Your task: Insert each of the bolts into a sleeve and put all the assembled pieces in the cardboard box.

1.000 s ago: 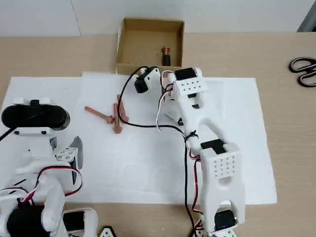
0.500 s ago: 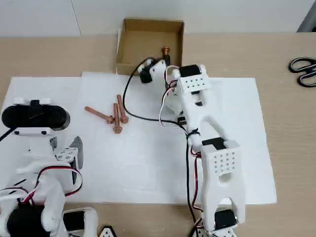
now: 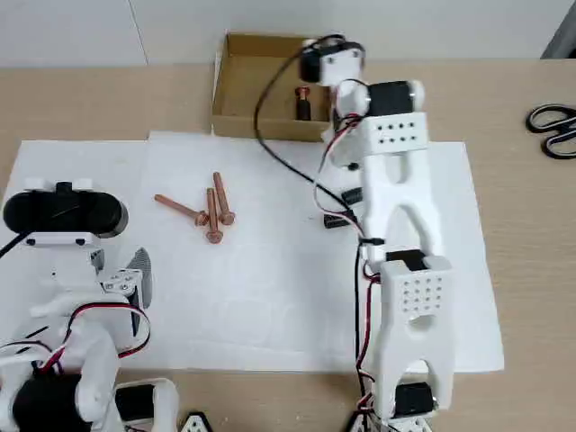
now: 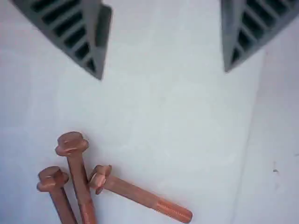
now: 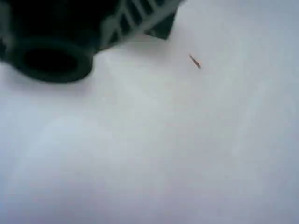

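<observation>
Three copper bolts (image 3: pixel 212 211) lie in a loose bunch on the white sheet (image 3: pixel 270 306); the left wrist view has the bolts (image 4: pixel 79 186) just beyond my left gripper (image 4: pixel 163 72), which is open and empty. In the high view the left gripper (image 3: pixel 135 273) sits near the sheet's left front. My right arm (image 3: pixel 389 135) stretches toward the cardboard box (image 3: pixel 232 94). In the right wrist view the right gripper (image 5: pixel 100 35) is shut on a black sleeve (image 5: pixel 46 60), high above the sheet. One bolt in a sleeve (image 3: pixel 303 101) lies inside the box.
Scissors (image 3: pixel 553 129) lie on the wooden table at the far right. The right arm's black cable (image 3: pixel 270 135) loops over the sheet between the box and the bolts.
The right arm has risen and swung from over the sheet toward the box's right rim. The left arm and the bolts have stayed put.
</observation>
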Tool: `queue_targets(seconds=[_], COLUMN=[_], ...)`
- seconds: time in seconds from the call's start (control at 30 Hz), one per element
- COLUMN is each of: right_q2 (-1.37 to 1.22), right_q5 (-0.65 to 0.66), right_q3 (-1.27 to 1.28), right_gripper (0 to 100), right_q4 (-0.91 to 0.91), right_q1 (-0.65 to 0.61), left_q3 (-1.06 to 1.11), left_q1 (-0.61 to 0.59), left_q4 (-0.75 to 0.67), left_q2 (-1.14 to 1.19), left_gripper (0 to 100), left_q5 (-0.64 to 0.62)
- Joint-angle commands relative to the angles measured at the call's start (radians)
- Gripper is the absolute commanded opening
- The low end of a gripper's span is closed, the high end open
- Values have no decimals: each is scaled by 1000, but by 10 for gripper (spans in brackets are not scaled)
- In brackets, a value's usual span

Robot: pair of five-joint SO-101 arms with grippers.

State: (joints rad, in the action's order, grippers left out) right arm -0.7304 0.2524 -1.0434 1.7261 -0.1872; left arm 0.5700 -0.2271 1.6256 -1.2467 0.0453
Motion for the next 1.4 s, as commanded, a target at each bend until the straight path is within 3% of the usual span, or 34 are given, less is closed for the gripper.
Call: queue_targets(seconds=[0.0, 0.43, 0.6, 0.87, 1.1, 1.37], right_q2=[53, 694, 711, 719, 711, 711], right_q5=[-23, -52, -54, -54, -55, -55], right_q3=[114, 712, 942, 1329, 1448, 1468], right_gripper=[4, 4, 7, 8, 43, 104], right_q4=[19, 10, -74, -503, -616, -621], right_q1=[16, 10, 16, 21, 27, 25], left_q3=[-1, -1, -1, -1, 1, 1], left_q1=[-6, -3, -3, -5, -3, -3], left_q4=[-15, -15, -15, -15, -15, -15], left_q2=[0, 0, 0, 0, 0, 0], left_gripper=[156, 156, 156, 156, 156, 156], left_q5=[-8, -6, -6, -6, -6, -6])
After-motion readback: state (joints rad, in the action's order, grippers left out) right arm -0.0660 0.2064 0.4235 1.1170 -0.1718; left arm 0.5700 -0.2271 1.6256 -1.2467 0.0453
